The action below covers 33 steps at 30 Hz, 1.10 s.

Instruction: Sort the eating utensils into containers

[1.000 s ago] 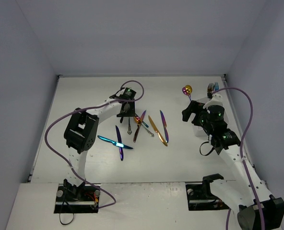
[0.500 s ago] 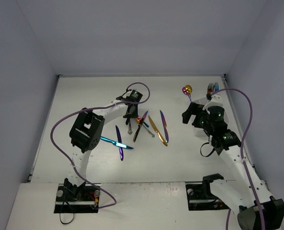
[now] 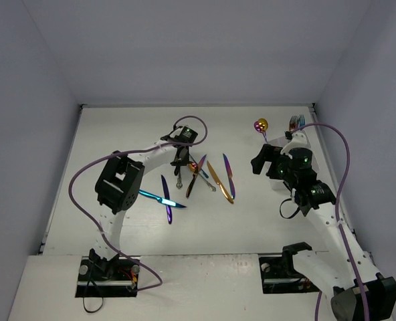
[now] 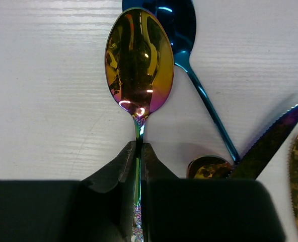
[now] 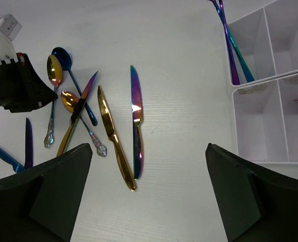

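Left gripper (image 4: 139,147), fingers clamped on the thin neck of the rainbow-gold spoon (image 4: 139,60) just below its bowl. The spoon lies at the left edge of the loose pile, just beside a blue spoon (image 4: 175,22) and near a purple serrated knife (image 4: 272,141). Right gripper (image 5: 148,151), fingers wide apart, hovers between the pile and the white caddy (image 5: 270,79) at the far right. The lift is best made straight up, with a firm grip on the slippery neck, so the bowl clears the blue spoon before the carry
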### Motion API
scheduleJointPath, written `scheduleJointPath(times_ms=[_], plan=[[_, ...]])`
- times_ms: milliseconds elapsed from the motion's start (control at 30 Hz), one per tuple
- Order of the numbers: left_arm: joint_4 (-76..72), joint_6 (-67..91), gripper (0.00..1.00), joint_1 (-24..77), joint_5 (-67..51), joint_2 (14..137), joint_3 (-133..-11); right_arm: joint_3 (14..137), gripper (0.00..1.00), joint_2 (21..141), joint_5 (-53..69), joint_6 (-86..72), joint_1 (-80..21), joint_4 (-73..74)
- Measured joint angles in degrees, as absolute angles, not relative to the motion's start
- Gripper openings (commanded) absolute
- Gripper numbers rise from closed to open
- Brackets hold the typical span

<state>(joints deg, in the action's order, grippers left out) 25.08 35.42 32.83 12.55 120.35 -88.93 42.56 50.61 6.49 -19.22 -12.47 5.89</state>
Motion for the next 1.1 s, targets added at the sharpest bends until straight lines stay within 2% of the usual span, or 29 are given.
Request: scheduleJointPath(times_ms=[233,533,800,1100], plan=[[25.4,30.5,0.00,32.8,13.2,115.0,-83.7,46.1,0.95,53.8,10.7,-18.1,-12.6,7.2],[12.8,21.2,0.00,35.0,5.0,96.3,-74.3,58.0,0.93,61.8,17.8,-16.2,-17.5,7.0],[2.4,16.6,0.00,39.3,-6.4,87.9,-70.6,65.8,0.73,69.9,23.0,-13.9,-21.3,6.7],[-0.3,16.4,0.00,41.6,-13.1,86.8,-70.5,67.7,0.62,74.4,23.9,-13.1,-22.6,6.5]])
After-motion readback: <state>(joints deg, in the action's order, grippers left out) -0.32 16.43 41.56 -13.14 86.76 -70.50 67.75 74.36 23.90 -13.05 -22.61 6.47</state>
